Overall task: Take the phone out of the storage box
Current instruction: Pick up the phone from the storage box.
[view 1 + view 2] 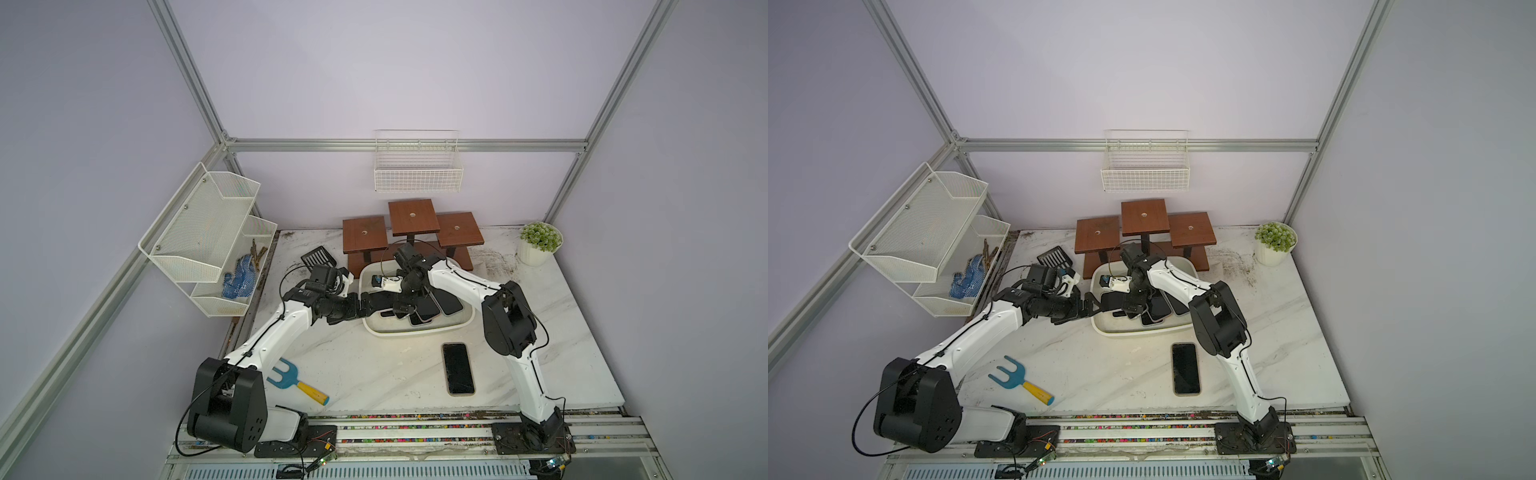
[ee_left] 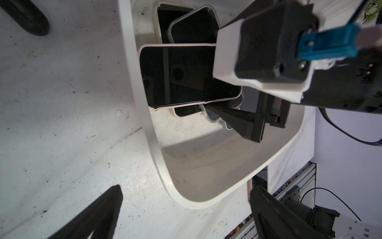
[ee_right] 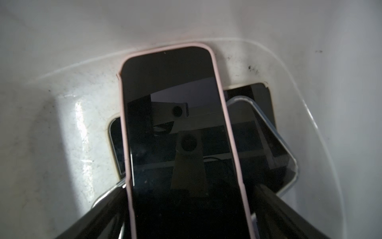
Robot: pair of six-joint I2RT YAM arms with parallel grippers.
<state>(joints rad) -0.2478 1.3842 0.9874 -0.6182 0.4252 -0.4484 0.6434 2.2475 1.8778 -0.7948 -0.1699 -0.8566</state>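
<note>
Pink-cased phone (image 3: 182, 134) lies between jaws of the right tool (image 3: 190, 192), grip uncertain: clamp both long edges squarely, then lift; left tool (image 2: 187, 189) released.

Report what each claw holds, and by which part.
Left claw: open, empty. Right claw straddles the pink-cased phone across its long edges near one end; whether it grips cannot be told.

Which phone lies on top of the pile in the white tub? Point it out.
The phone in the pink case, screen up, lying across the rest in the tub; the clear-cased phone and others sit beneath it.
</note>
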